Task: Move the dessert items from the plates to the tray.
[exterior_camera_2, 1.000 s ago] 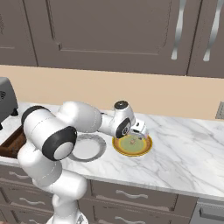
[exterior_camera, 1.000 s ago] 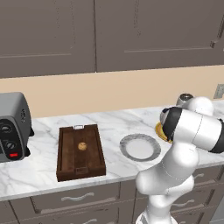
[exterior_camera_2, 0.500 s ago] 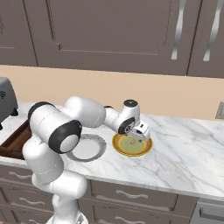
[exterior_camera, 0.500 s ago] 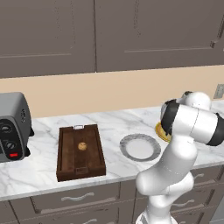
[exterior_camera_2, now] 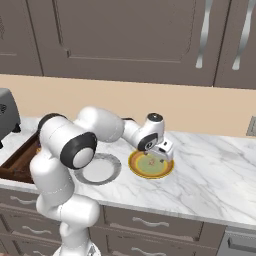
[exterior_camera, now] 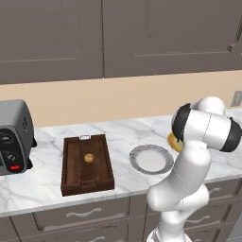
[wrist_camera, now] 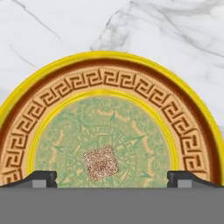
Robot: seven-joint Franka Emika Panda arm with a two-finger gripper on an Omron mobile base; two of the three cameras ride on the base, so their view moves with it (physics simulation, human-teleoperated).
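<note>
Yellow plate (wrist_camera: 109, 87) cut off at bottom edge, brown lump (wrist_camera: 101, 163) centred betw wide-open empty fingers (wrist_camera: 41, 178).

Marble surface (exterior_camera: 42, 182) carrying a grey toaster (exterior_camera: 14, 137) at far left, a dark wooden tray (exterior_camera: 86, 163) holding one small tan dessert lump (exterior_camera: 88, 157), and an empty grey plate (exterior_camera: 151, 159). Yellow plate (exterior_camera: 173, 143) mostly hidden behind the white arm (exterior_camera: 196, 156).

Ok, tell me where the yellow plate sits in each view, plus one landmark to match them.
Left base view: yellow plate, a sliver at right, mostly behind the arm.
Right base view: centre, under the gripper.
Hand view: large, centred, holding a dessert item.
Shared landmark: grey plate beside it.
</note>
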